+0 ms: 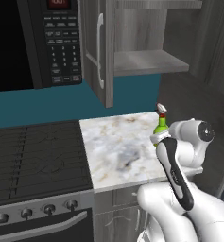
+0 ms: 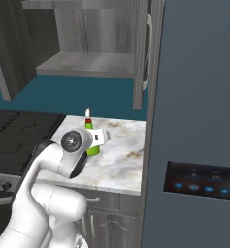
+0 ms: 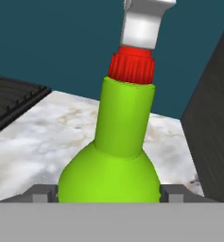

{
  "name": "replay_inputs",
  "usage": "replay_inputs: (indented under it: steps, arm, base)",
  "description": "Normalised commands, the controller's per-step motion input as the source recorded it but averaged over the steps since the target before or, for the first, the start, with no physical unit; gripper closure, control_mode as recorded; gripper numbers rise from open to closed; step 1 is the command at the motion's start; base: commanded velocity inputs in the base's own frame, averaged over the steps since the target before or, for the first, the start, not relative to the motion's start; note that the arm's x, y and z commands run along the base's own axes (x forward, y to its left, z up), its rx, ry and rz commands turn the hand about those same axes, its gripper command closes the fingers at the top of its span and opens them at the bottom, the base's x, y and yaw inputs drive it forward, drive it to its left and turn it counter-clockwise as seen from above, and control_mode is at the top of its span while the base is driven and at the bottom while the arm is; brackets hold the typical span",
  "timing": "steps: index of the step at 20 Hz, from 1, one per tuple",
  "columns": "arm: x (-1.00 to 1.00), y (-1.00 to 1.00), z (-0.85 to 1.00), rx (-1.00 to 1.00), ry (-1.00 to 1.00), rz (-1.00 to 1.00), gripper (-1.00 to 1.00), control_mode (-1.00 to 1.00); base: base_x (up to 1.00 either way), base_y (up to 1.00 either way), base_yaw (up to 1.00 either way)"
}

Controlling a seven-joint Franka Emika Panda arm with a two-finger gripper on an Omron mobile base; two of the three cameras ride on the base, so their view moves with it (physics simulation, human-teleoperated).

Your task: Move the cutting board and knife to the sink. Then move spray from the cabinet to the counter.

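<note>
Near the counter [image 1: 114, 146]'s right edge, the upright spray [image 3: 114, 156] is held above the counter between the closed tips of my pincer [image 3: 108, 194].

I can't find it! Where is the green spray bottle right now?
The spray bottle is held upright above the marble counter, right of the black stovetop and below the open cabinet. The gripper sits around its body.

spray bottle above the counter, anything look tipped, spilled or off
Nothing stands out. The spray is held upright above the counter, no spill around it, between the fingers of the hand. The cabinet door hangs open.
</note>
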Motion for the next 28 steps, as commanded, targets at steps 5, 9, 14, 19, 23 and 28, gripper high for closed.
replay_inputs:
  steps: [5, 9, 14, 19, 23, 28]
  arm:
    - [0.4, 0.0, -0.76, 0.0, -0.04, 0.0, 1.0, -1.0]
    - [0.41, 0.04, -0.73, 0.0, -0.05, 0.0, 1.0, -1.0]
    - [0.31, 0.22, -0.73, 0.0, -0.13, 0.0, 1.0, -1.0]
    - [0.21, 0.48, -0.47, 0.0, -0.04, 0.02, 1.0, -1.0]
    - [0.0, 0.54, -0.59, 0.0, 0.0, 0.03, 1.0, -1.0]
    - [0.0, 0.4, -0.68, -0.03, 0.0, 0.0, 1.0, -1.0]
  base:
    - [0.0, 0.0, 0.0]
    - [0.0, 0.0, 0.0]
    - [0.0, 0.0, 0.0]
    - [0.0, 0.0, 0.0]
    - [0.0, 0.0, 0.0]
    - [0.0, 0.0, 0.0]
